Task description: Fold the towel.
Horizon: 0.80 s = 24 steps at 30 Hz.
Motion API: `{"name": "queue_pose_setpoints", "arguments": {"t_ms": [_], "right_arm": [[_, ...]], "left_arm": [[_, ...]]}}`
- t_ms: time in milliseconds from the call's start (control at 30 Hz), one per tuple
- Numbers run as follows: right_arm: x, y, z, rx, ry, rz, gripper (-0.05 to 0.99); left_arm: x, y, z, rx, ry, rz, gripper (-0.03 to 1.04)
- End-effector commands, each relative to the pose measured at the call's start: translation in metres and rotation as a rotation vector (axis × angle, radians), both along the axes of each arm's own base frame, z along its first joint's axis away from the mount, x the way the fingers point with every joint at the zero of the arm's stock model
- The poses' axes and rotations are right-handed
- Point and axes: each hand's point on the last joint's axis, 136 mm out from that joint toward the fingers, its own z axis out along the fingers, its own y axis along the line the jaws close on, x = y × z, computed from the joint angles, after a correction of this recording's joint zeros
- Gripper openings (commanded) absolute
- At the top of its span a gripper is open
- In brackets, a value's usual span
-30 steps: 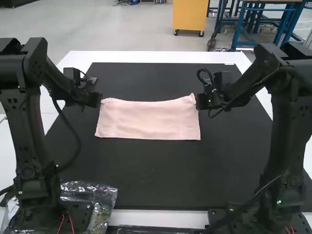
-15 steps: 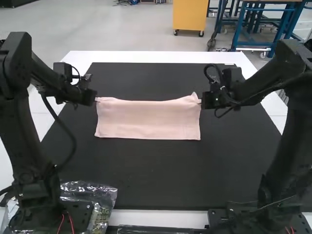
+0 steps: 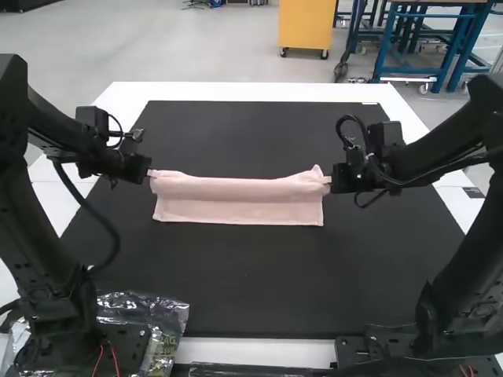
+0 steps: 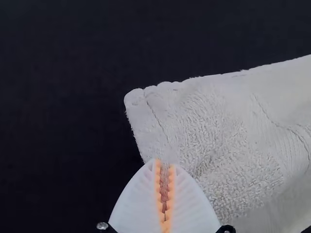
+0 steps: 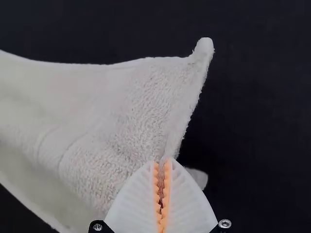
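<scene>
Towel [image 3: 237, 210] laid on black mat [image 3: 251, 275], far side curled. Its two ends are gripped, toward ten o'clock by left claw [image 3: 152, 173], toward two by right claw [image 3: 328, 181].

Towel [image 3: 237, 210] on mat [image 3: 236, 275] on table [image 3: 251, 91]

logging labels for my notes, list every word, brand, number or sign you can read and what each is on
Clear plastic bag: some print, too small and creased to read.
Towel: no lettering or label to make out.
Black mat: none to make out.
Left gripper and right gripper: no text to make out on their white fingers.
So there is nothing I can quote.
</scene>
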Motion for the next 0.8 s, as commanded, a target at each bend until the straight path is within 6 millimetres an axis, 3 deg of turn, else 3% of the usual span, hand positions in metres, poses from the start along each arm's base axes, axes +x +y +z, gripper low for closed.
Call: {"name": "queue_pose_setpoints", "arguments": {"t_ms": [0,267,467,500,567,600,633,667,700,733,767], "right_arm": [[-0.005,-0.007,0.002,0.014,-0.002,-0.015,-0.02],[-0.022,-0.008,-0.02,0.004,0.035,-0.008,-0.02],[-0.041,-0.009,-0.055,-0.024,0.129,0.006,-0.02],[-0.044,-0.01,-0.061,-0.028,0.147,0.006,0.05],[-0.049,-0.011,-0.073,-0.036,0.182,0.004,0.3],[-0.05,-0.012,-0.077,-0.039,0.195,0.002,0.45],[-0.049,-0.013,-0.078,-0.038,0.198,-0.004,0.65],[-0.05,-0.014,-0.08,-0.037,0.208,-0.009,0.81],[-0.049,-0.014,-0.079,-0.033,0.204,-0.007,0.89],[-0.049,-0.014,-0.078,-0.03,0.204,-0.007,0.91],[-0.046,-0.013,-0.075,-0.028,0.196,-0.008,0.91]], "left_arm": [[-0.009,0.006,-0.002,0.032,-0.014,0.005,0.02],[-0.03,0.004,-0.027,0.047,-0.003,0.003,0.02],[-0.042,0.005,-0.045,0.074,-0.028,0.023,0.02],[-0.045,0.004,-0.048,0.075,-0.025,0.022,0.02],[-0.049,0.004,-0.055,0.08,-0.019,0.018,0.05],[-0.051,0.004,-0.058,0.083,-0.014,0.014,0.24],[-0.052,0.004,-0.061,0.084,-0.009,0.012,0.53],[-0.052,0.004,-0.062,0.083,-0.006,0.012,0.71],[-0.052,0.005,-0.062,0.082,-0.006,0.018,0.92],[-0.05,0.008,-0.06,0.082,-0.017,0.025,0.98],[-0.045,0.012,-0.055,0.081,-0.038,0.04,0.98]]}}
